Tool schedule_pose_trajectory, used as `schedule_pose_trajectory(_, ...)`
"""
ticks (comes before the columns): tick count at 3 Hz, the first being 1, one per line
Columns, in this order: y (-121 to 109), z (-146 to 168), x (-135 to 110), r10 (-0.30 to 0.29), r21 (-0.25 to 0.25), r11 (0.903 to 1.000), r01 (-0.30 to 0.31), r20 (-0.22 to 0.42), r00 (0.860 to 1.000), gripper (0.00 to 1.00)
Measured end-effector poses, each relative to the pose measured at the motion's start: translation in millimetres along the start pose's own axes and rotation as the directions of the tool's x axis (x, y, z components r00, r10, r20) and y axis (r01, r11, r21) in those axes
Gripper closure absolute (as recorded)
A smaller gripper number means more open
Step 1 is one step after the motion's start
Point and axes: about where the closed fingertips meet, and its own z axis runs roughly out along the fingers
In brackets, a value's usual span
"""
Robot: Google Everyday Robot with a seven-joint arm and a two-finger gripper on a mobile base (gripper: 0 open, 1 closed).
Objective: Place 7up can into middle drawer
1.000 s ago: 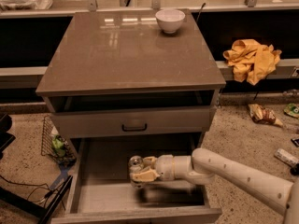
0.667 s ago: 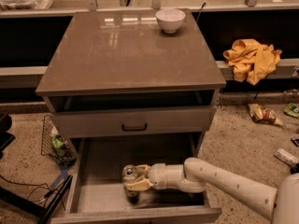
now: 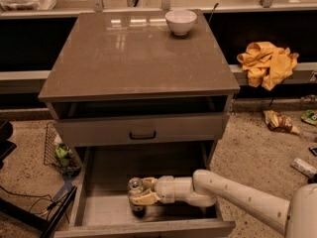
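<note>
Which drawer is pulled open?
The middle drawer, where the gripper holds the soda can. The drawer above it, with the dark handle, is pushed in.

gripper (image 3: 139,192) in middle drawer (image 3: 115,168) clasps 7up can (image 3: 134,185), hiding its label

The scene was dim and warm-toned. Light from above struck the surface (image 3: 138,63), leaving pale glare patches toward its far edge near the white bowl (image 3: 181,21). The middle drawer (image 3: 106,209) lay in heavy shadow. Near its front edge the end effector (image 3: 138,195), clasped around the 7up can (image 3: 134,185), caught faint light above a dark shadow.
</note>
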Motion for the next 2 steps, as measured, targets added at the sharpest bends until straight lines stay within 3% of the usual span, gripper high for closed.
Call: schedule_pose_trajectory(2,1.9,3.5,-0.4,0.000,-0.007,1.0000,0.000,0.001,1.000,0.15)
